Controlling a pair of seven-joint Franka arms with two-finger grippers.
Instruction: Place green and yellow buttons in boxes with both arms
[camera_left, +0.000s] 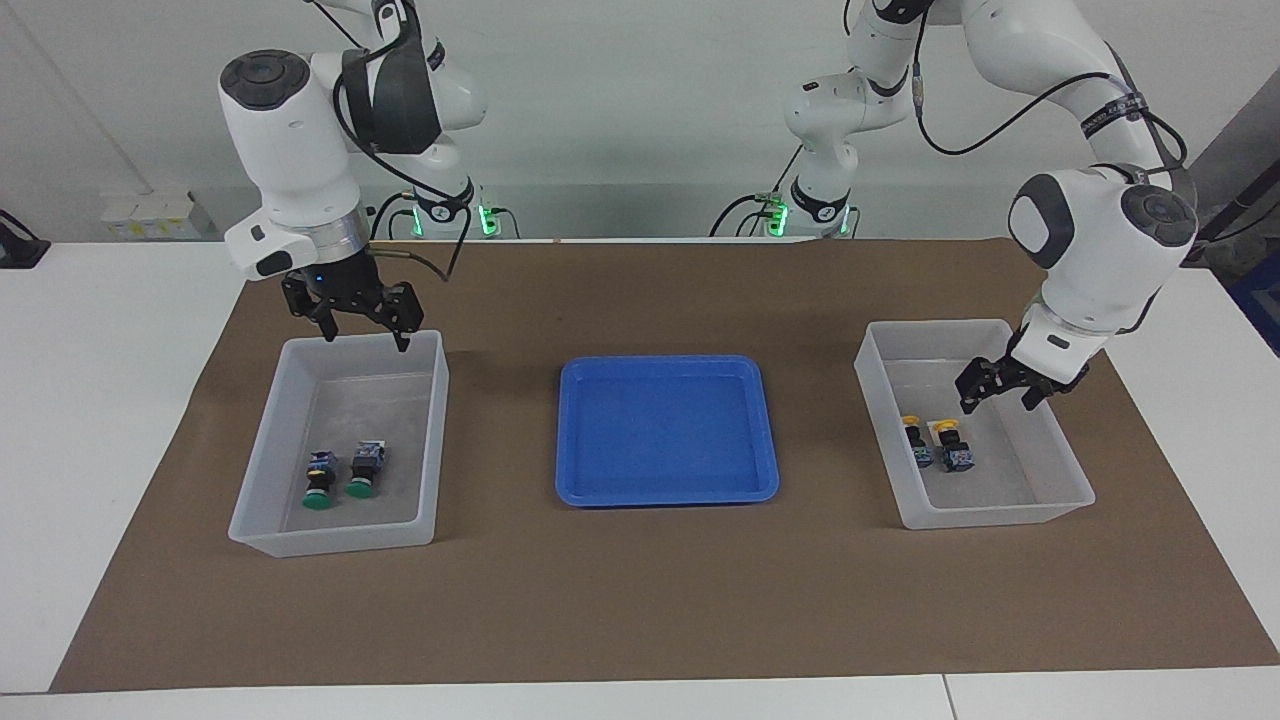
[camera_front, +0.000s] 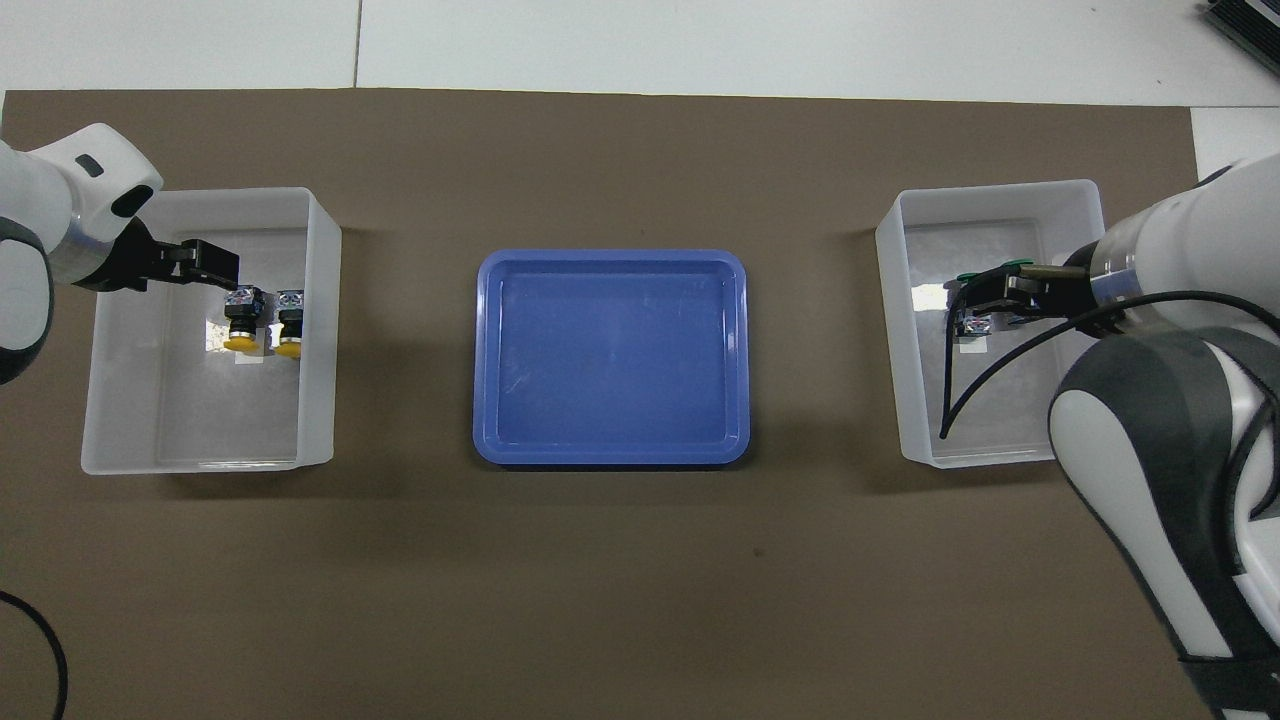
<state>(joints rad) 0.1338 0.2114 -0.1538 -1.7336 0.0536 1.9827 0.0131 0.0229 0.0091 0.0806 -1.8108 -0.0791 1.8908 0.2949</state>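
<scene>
Two yellow buttons (camera_left: 915, 440) (camera_left: 955, 445) lie side by side in the translucent box (camera_left: 880, 430) toward the left arm's end of the table. My left gripper (camera_left: 997, 398) hangs open and empty over this box, well above the buttons; the overhead view shows that gripper (camera_front: 222, 268) beside the yellow buttons (camera_front: 240, 322) in their box (camera_front: 320, 400). Two green buttons (camera_left: 320, 482) (camera_left: 364, 470) lie in the other box (camera_left: 438, 440). My right gripper (camera_left: 366, 335) is open and empty high over that box. From overhead, this gripper (camera_front: 975, 292) covers most of the green buttons (camera_front: 966, 276).
A shallow bright-blue tray (camera_left: 665, 430) with nothing in it sits on the brown mat (camera_left: 640, 600) between the two boxes. A black cable (camera_front: 965, 390) hangs from the right arm across its box (camera_front: 895, 350).
</scene>
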